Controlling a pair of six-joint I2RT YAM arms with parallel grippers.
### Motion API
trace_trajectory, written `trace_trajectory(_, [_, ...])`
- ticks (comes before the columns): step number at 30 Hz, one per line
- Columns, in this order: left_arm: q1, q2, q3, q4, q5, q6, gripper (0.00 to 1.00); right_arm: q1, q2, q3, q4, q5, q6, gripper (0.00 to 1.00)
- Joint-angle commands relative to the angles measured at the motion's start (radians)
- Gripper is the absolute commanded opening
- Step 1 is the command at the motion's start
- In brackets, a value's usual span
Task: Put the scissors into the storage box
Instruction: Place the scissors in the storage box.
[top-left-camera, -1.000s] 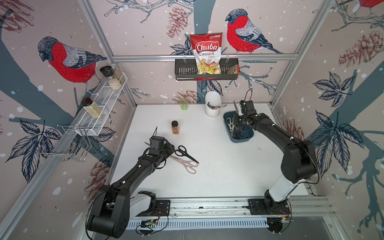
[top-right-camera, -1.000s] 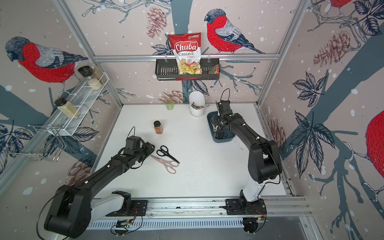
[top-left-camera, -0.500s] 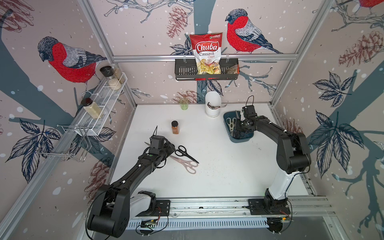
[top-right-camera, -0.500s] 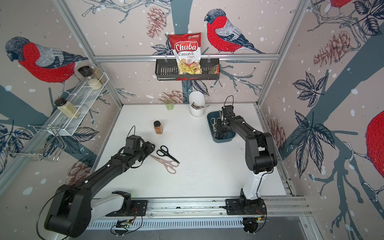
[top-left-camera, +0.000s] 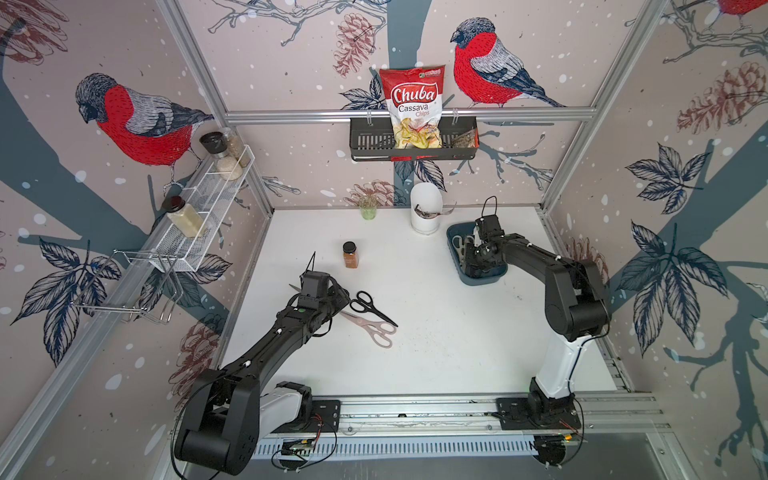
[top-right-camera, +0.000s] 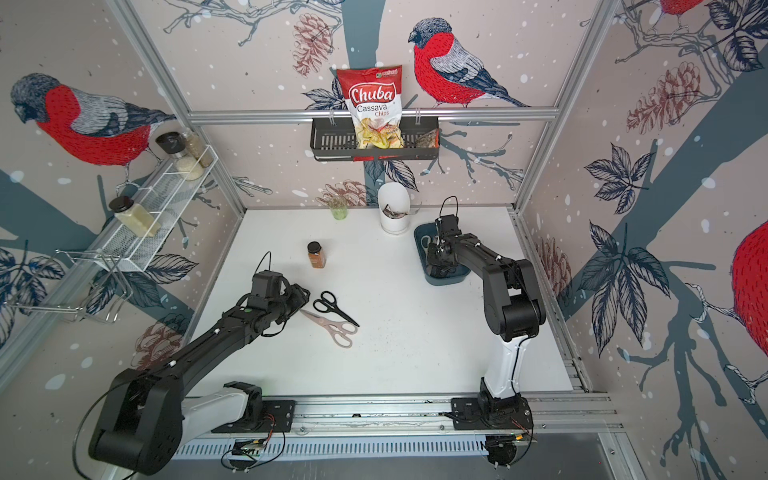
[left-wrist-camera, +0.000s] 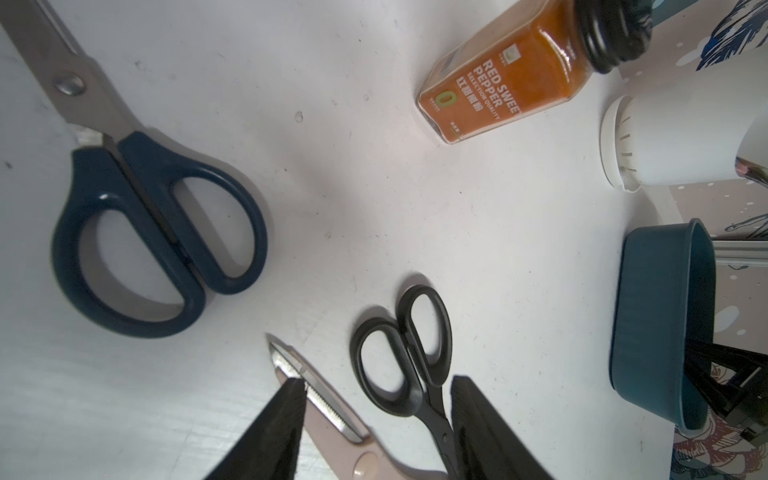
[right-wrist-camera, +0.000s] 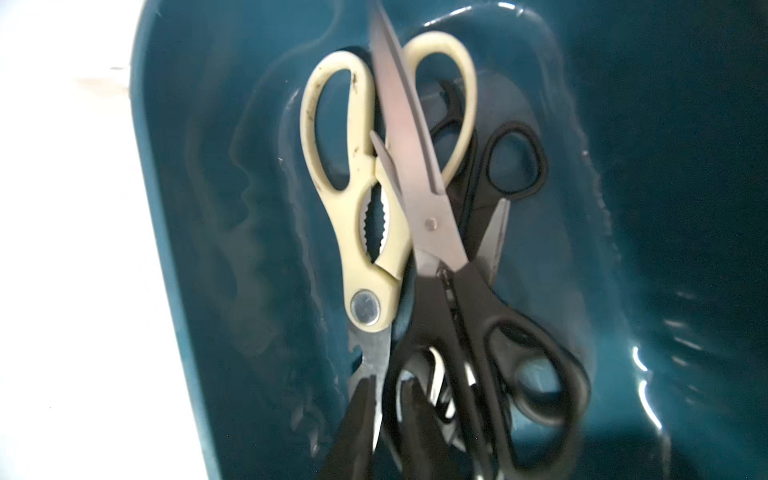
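Observation:
Black-handled scissors (top-left-camera: 372, 307) (top-right-camera: 334, 306) and pale pink shears (top-left-camera: 374, 328) (top-right-camera: 336, 328) lie side by side mid-table. My left gripper (left-wrist-camera: 377, 380) hovers open just over them, one finger over the pink blade (left-wrist-camera: 332, 415) and one beside the black handles (left-wrist-camera: 405, 353). A dark-blue-handled pair (left-wrist-camera: 158, 241) lies beside it. The teal storage box (top-left-camera: 484, 278) (top-right-camera: 446, 278) (right-wrist-camera: 208, 208) holds cream shears (right-wrist-camera: 361, 208) and several black pairs (right-wrist-camera: 498, 332). My right gripper (top-left-camera: 471, 262) (right-wrist-camera: 386, 386) is down inside the box, jaws narrowly parted around a black handle loop.
An orange spice jar (top-left-camera: 350, 254) stands behind the loose scissors. A white utensil holder (top-left-camera: 425, 208) and a small green glass (top-left-camera: 368, 208) stand at the back, next to the box. A black wire basket (top-left-camera: 365, 143) with a chips bag hangs on the back wall.
My right gripper has come down from above the box into it with a black pair, and its jaws have parted slightly. The left arm has not moved.

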Motion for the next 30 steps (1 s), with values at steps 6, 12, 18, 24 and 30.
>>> trace_trajectory(6, [-0.002,0.043,0.051,-0.075,-0.04,0.1,0.58,0.038,-0.086,0.036,-0.051,0.131,-0.045,0.32])
trace_trajectory(12, [-0.05,0.167,0.155,-0.175,-0.057,0.213,0.48,0.12,-0.153,0.076,-0.089,0.205,-0.056,0.32])
trace_trajectory(18, [-0.108,0.33,0.273,-0.279,-0.059,0.26,0.39,0.196,-0.171,0.102,-0.124,0.23,-0.051,0.33])
trace_trajectory(24, [-0.116,0.413,0.324,-0.353,-0.048,0.263,0.4,0.244,-0.179,0.084,-0.159,0.287,-0.058,0.33])
trace_trajectory(30, [-0.116,0.475,0.37,-0.363,-0.027,0.269,0.39,0.251,-0.181,0.055,-0.162,0.3,-0.059,0.33])
